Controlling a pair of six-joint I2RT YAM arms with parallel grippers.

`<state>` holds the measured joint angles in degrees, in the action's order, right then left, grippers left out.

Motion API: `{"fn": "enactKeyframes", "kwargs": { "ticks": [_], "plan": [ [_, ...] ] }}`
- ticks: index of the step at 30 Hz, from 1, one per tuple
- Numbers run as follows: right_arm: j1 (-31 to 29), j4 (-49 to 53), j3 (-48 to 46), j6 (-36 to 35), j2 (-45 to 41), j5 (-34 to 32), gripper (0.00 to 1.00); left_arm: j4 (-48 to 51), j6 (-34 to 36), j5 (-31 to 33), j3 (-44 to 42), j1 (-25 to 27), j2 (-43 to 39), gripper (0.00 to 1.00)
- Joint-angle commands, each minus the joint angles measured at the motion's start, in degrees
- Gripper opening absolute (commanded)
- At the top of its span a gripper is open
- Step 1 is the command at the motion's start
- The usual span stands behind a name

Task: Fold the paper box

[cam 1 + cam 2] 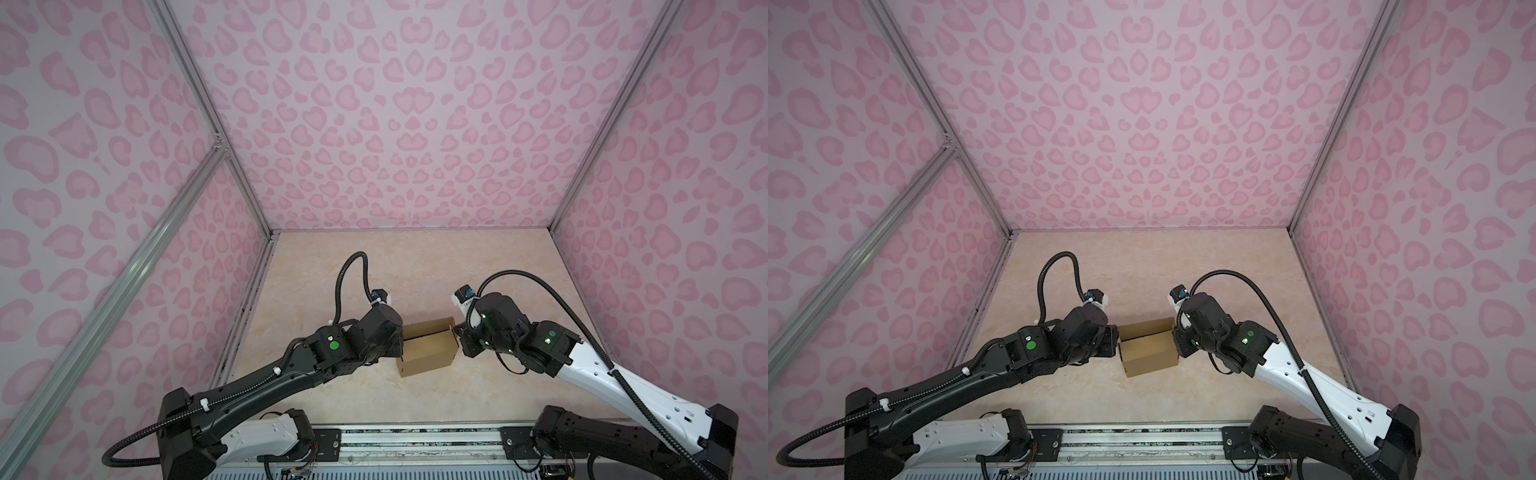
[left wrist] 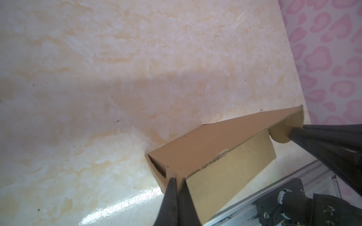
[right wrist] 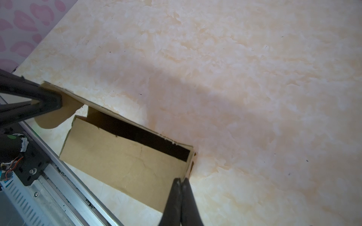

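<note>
The paper box (image 1: 428, 351) (image 1: 1148, 351) is brown cardboard, partly formed, and is held up above the marbled table between the two arms. Its lid panel (image 2: 215, 140) slopes up over the body, leaving a dark gap (image 3: 148, 137) along the far side. My left gripper (image 2: 178, 181) (image 1: 401, 355) is shut on a thin cardboard flap at the box's left end. My right gripper (image 3: 181, 181) (image 1: 458, 331) is shut on the cardboard edge at the right end. Each wrist view shows the opposite gripper pinching a rounded tab (image 2: 282, 131) (image 3: 58, 115).
An aluminium rail (image 1: 415, 436) (image 2: 293, 185) (image 3: 58, 185) runs along the table's front edge, in front of the box. Pink patterned walls (image 1: 415, 124) close in the table (image 1: 415, 270) at the back and on both sides.
</note>
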<state>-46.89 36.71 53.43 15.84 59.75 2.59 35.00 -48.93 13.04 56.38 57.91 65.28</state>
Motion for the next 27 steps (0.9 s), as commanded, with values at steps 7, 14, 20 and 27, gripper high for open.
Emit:
{"fn": "enactKeyframes", "kwargs": {
  "ticks": [7,14,20,27],
  "plan": [
    [-0.76,0.28,-1.16,0.58,-0.66,0.45,0.00,-1.97,-5.23,0.12,0.16,1.81,1.34,0.03],
    [-1.40,0.51,-1.52,0.78,-1.11,-0.20,0.00,-1.99,-8.85,1.88,0.56,3.49,0.82,0.03],
    [-1.88,0.43,-1.79,1.05,-1.29,-0.55,0.00,-1.54,-11.54,3.68,1.19,5.61,1.82,0.03],
    [-2.04,0.81,-1.79,1.12,-1.65,-0.94,0.00,-0.36,-15.01,5.52,1.19,7.36,4.31,0.03]
  ]
}}
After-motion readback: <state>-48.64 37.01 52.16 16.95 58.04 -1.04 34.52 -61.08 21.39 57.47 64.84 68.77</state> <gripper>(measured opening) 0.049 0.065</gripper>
